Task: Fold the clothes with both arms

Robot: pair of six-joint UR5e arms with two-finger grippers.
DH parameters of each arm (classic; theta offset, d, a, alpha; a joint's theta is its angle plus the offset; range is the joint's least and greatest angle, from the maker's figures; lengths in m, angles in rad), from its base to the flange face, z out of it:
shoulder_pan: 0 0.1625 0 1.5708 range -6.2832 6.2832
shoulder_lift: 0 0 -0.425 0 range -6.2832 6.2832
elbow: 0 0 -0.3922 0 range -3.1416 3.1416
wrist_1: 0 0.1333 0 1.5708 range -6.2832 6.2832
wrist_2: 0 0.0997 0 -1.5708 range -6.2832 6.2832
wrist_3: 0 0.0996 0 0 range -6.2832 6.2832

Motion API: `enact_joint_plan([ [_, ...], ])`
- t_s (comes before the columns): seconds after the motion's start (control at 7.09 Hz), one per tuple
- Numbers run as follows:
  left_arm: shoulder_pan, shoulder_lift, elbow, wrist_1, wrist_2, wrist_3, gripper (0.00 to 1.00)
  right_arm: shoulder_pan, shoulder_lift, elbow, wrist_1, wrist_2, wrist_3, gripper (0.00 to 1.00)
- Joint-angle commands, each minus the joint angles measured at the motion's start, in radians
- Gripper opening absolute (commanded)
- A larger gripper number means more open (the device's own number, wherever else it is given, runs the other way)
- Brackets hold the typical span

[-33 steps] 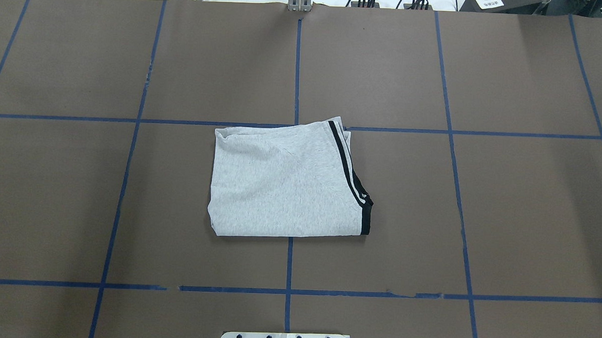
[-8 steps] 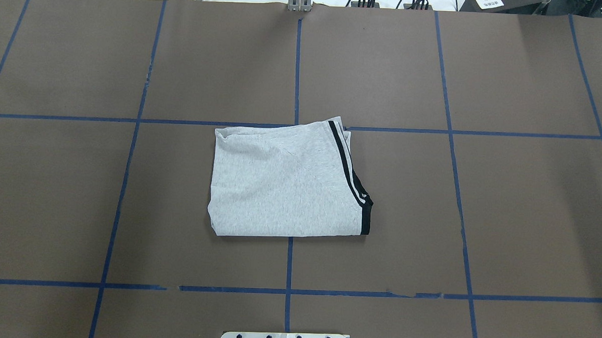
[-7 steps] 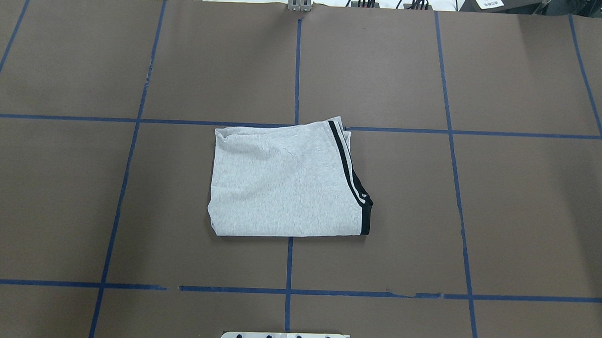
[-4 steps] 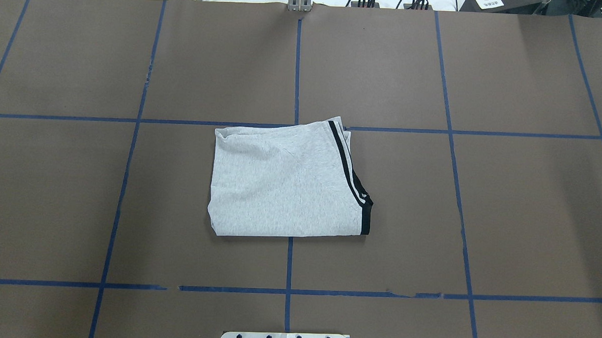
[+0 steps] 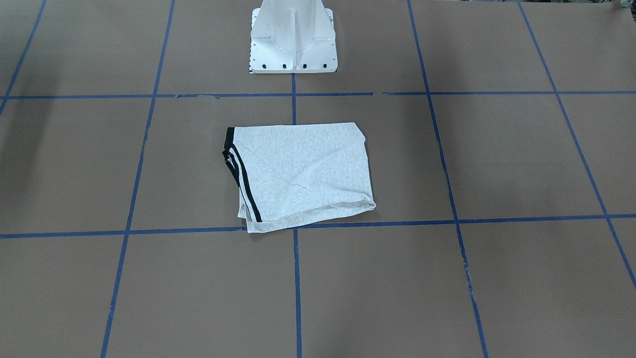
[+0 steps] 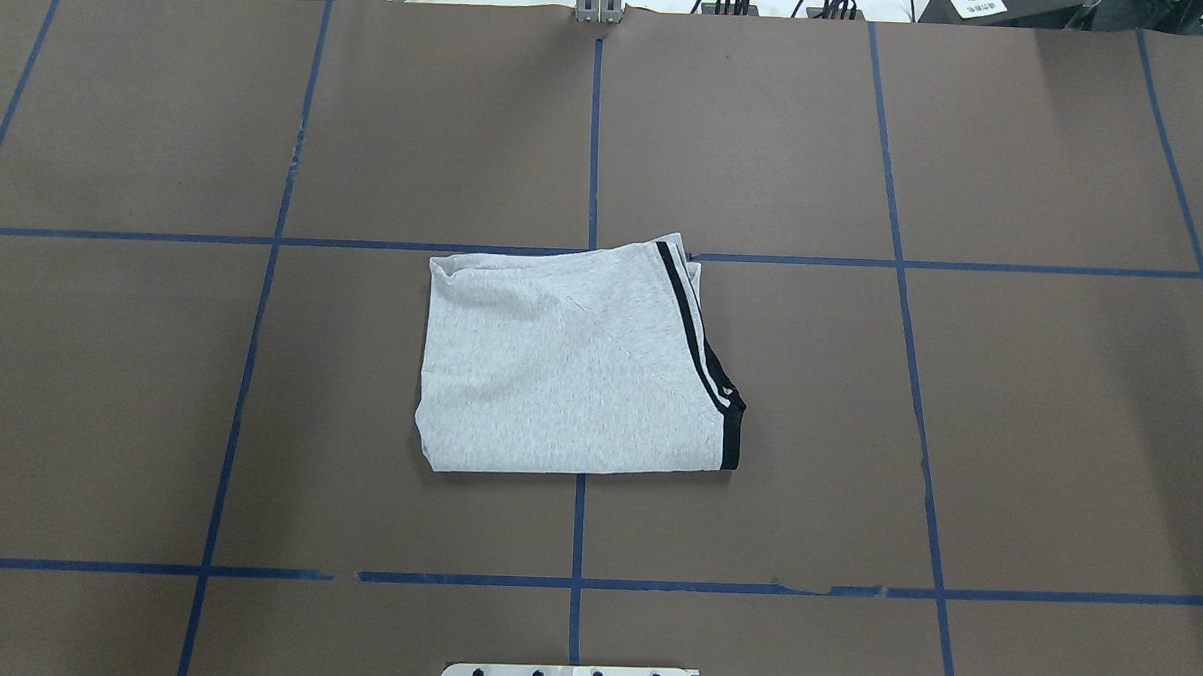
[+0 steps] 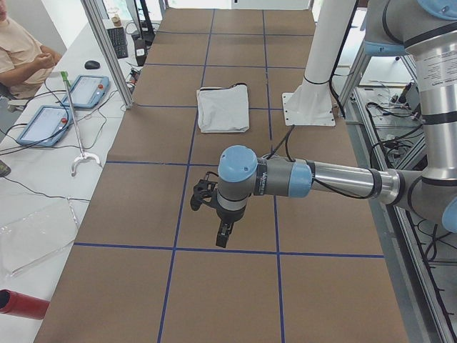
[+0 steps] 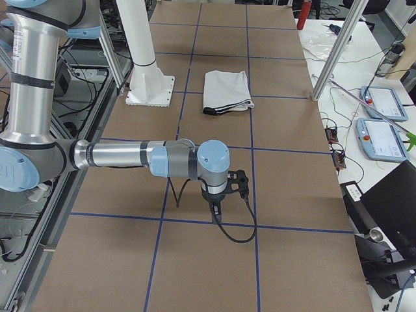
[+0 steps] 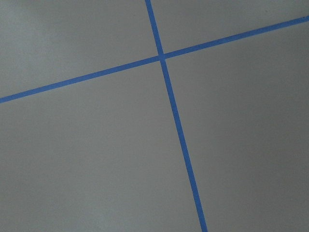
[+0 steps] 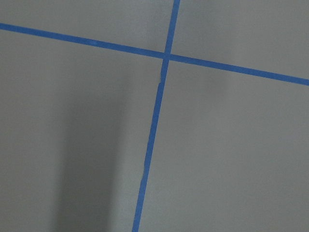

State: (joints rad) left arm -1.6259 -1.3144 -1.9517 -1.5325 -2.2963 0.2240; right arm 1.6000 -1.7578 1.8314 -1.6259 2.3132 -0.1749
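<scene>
The left gripper (image 7: 223, 234) hangs point-down over the brown table cover in the lower middle of the left-side view, on the end of the left arm (image 7: 335, 179) that reaches in level from the right edge; whether its fingers are apart or together cannot be told from here. The right gripper (image 8: 216, 209) hangs the same way in the middle of the right-side view, on the right arm (image 8: 123, 156) coming in from the left edge, with a black cable (image 8: 235, 235) looping under it onto the cover, and its state cannot be told either. Both wrist cameras show only bare brown cover with a crossing of blue tape lines (image 9: 162, 57). Well apart from both grippers, the shirt (image 6: 570, 367) lies folded into a rough rectangle at the centre of the table (image 6: 1009, 412), its black stripes (image 6: 696, 351) along the right edge in the overhead view. The white pedestal (image 5: 293, 40) stands at the top centre of the front view, near the shirt. On a white bench (image 7: 43, 179) at the left of the left-side view lie two control tablets (image 7: 86, 89), a keyboard (image 7: 118, 41) and a red cylinder (image 7: 21, 305), with a seated person (image 7: 21, 50) in the upper left corner.
</scene>
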Motion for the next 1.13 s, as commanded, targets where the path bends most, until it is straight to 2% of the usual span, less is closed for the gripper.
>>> enact_joint_plan([
  [0.0, 0.000, 0.000, 0.000, -0.002, 0.000, 0.000, 1.00, 0.000, 0.000, 0.000, 0.000, 0.000, 0.000, 1.00],
  [0.99, -0.002, 0.000, -0.012, -0.003, 0.001, -0.002, 1.00, 0.000, 0.003, 0.000, 0.005, 0.000, 0.000, 1.00],
])
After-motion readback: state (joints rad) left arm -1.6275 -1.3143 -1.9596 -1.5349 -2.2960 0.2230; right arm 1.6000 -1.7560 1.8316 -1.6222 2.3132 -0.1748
